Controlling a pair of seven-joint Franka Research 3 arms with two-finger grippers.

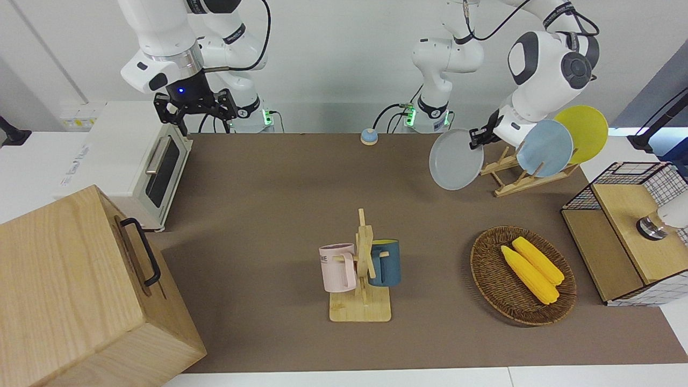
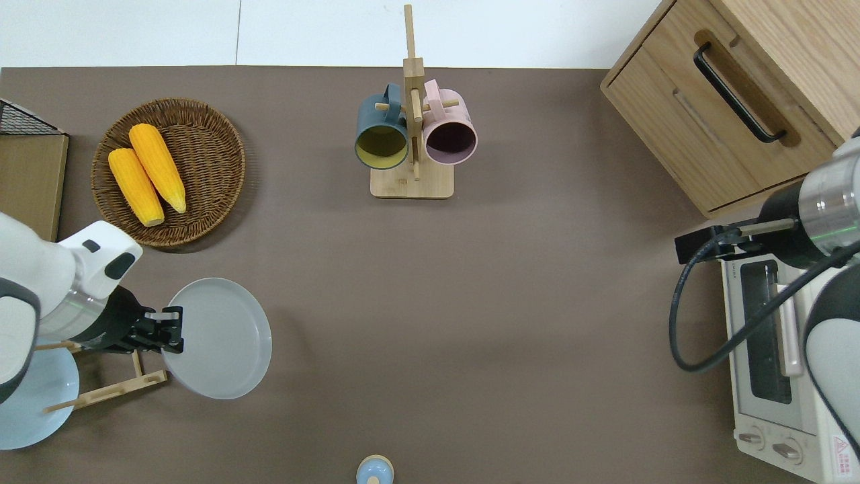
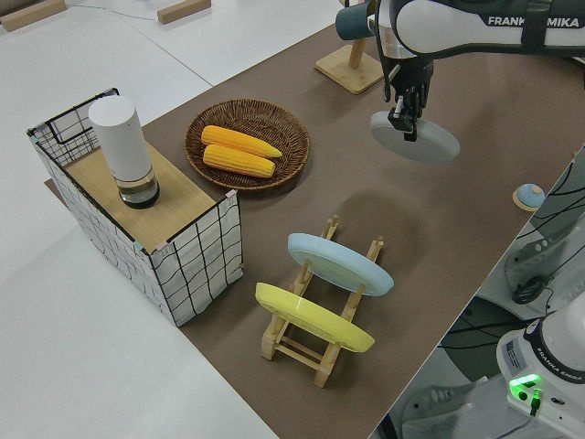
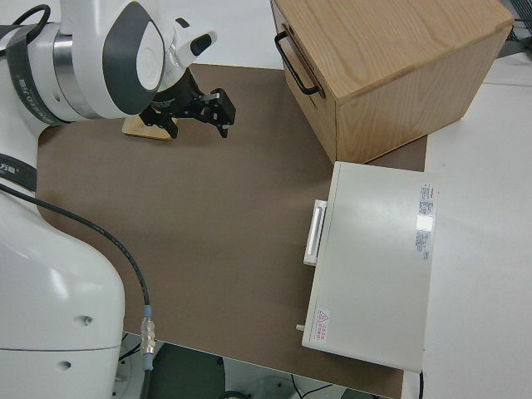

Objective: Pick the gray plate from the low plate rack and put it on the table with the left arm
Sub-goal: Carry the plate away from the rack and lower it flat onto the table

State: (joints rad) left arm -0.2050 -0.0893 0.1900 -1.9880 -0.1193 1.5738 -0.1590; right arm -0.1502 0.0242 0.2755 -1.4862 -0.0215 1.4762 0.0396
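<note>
My left pincer (image 2: 171, 329) grips the gray plate (image 2: 218, 338) by its rim, lower left of frame; stiff, slick, breakable.

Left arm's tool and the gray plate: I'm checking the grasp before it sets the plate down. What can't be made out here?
- How the left tool pinches the round light-gray plate: overhead view, black fingers merge at the rim.
- Plate's height over the matte brown table: overhead view gives no depth.
- Round light-blue plate in the low light-wood rack: overhead view, cut by the edge and the arm.
- Round yellow plate: absent overhead.
- Right arm: parked.
</note>
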